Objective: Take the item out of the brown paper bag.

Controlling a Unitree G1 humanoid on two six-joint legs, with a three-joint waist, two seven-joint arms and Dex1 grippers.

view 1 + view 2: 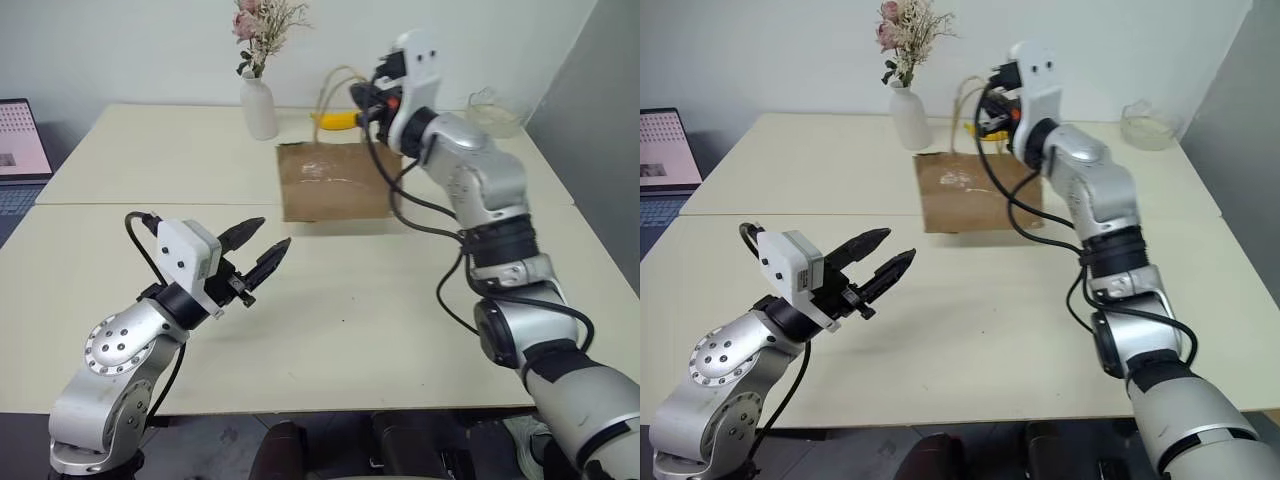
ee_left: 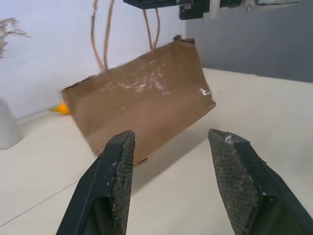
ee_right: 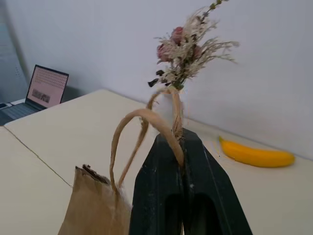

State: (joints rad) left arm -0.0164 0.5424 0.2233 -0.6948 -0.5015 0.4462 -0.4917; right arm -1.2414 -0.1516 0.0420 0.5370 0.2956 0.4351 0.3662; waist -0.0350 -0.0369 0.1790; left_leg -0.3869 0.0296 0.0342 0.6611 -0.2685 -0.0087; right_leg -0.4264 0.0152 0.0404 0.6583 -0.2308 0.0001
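White wall stands behind a pale bench (image 1: 330,330) made of two tops pushed together. On the far half of it is the brown paper bag (image 1: 335,182). It hangs a bit tilted, its long side running across the bench, its open top up toward the wall. I cannot see the item; I think it is inside the bag, hidden by the paper.

From the top of the bag rise the thin twine handles (image 3: 142,127). The right gripper (image 3: 182,142) is up there at the handles. Its jaws are clenched tight on one handle loop, and the twine runs down between them in the right wrist view. So the right arm is holding the bag up by its handle.

The left gripper (image 1: 262,250) is raised over the near half of the bench, well apart from the bag. It points forward at the bag's broad front. Its jaws are parted about halfway and grasp nothing. In the left wrist view the bag sits between and beyond the two black fingers (image 2: 117,171).

The bag's mouth is up, so I think the left jaws must go over the top edge, not at the flat front.

Further out, a yellow banana (image 3: 257,154) lies near the wall behind the bag. A white vase (image 1: 259,105) with dried flowers stands beside it. A glass bowl (image 1: 1148,125) sits at the far right corner. A laptop (image 1: 665,150) is off to the left.
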